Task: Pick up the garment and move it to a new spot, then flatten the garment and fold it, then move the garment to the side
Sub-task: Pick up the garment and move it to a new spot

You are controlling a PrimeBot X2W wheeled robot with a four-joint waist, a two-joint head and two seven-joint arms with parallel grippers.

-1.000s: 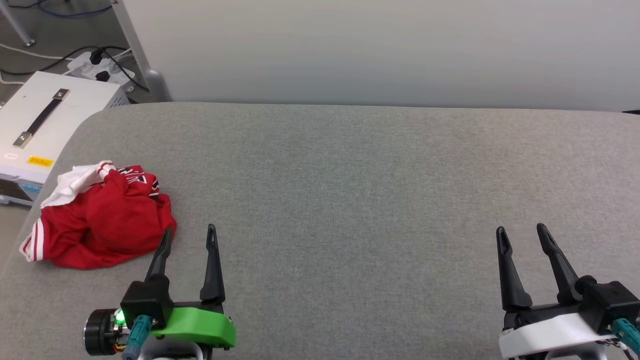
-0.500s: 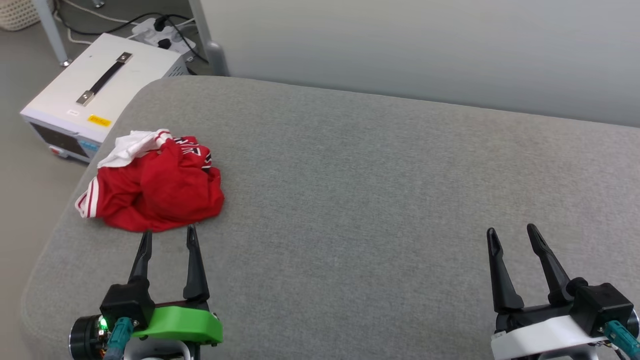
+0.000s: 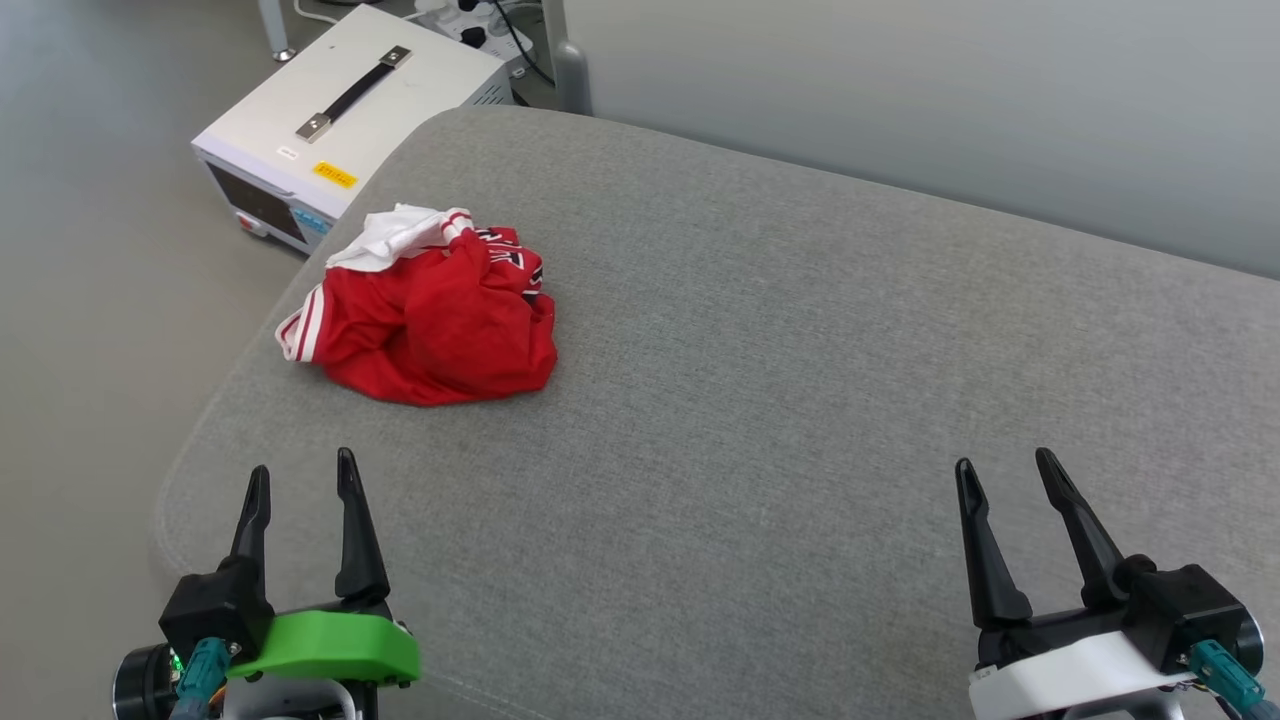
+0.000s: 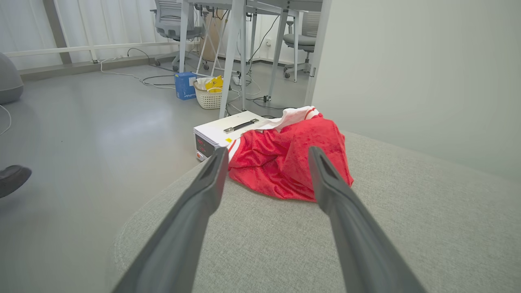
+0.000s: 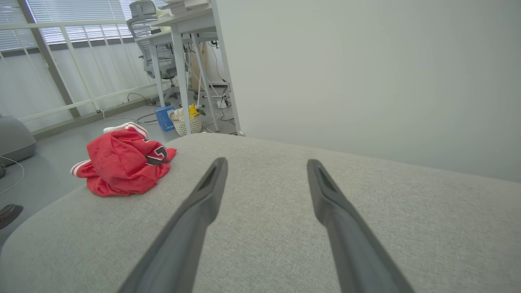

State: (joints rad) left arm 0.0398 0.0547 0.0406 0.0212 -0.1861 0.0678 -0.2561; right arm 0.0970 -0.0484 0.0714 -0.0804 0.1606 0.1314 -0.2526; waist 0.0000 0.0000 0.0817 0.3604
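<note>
The left gripper (image 3: 302, 463), on a green mount, sits low at the near left corner of the grey fabric-covered counter (image 3: 800, 400). Its two long dark fingers point away across the top, spread wide with nothing between them. The right gripper (image 3: 1004, 460), on a white mount, holds the same pose at the near right, its jaws likewise wide apart and empty. The red jersey-style garment with white sleeve and red-and-white striped trim (image 3: 440, 320) lies crumpled in a heap by the counter's left edge, toward the far left corner. It is ahead of the left gripper and apart from it, and well apart from the right one. The white sleeve is on the heap's far side, and black white-outlined lettering shows among the folds. On the grey floor just beyond that corner stands a white box-shaped device with a black handle (image 3: 350, 110). Farther off, a white woven basket (image 4: 209, 99) holding yellow and white items sits under white-legged desks (image 4: 240, 49), beside a blue box (image 4: 184, 85). A pale partition wall (image 3: 900, 100) rises behind the counter.
</note>
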